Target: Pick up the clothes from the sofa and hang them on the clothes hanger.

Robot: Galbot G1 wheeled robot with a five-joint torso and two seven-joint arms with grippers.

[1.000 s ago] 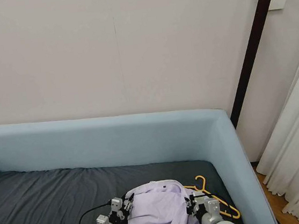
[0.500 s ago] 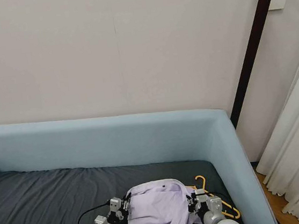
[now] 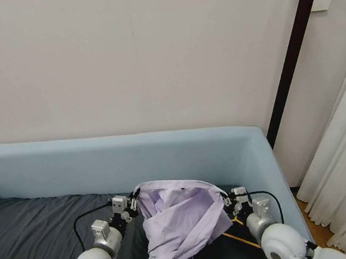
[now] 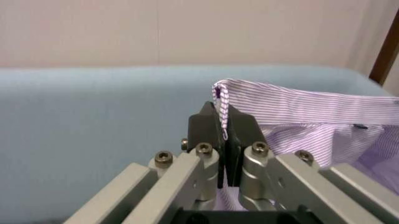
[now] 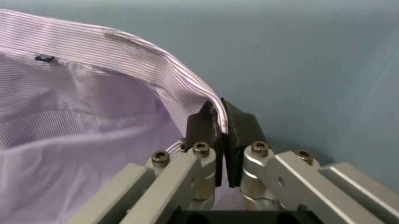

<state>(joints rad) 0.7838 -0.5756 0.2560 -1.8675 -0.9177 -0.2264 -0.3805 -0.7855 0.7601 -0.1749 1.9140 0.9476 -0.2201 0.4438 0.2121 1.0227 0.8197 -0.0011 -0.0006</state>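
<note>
**Lilac pinstriped cotton shirt hoisted on two thin pinches**

Hangs at lower centre of the head view, above the dark grey seat cushion of the pale blue upholstered sofa. Gripped near the collar, left of centre, by the left gripper, jaws closed hard on a narrow fold of cloth. Gripped likewise at the opposite edge, right of centre, by the right gripper, jaws together on the collar band with very little fabric between them. Sags between the two and trails down to the bottom edge of the frame. Partly covers a thin orange clothes hanger lying on the seat at lower right.

Could slip from either pinch, judging by how little cloth sits in each grip; likely enough under a sideways tug or a quick lift, dropping one side back onto the seat. Could also drag the low tail across the hanger, snagging it or sweeping it toward the sofa arm. Might strain both holds if spread wider, or bunch the neck opening if drawn closer, making the hanging harder.
</note>
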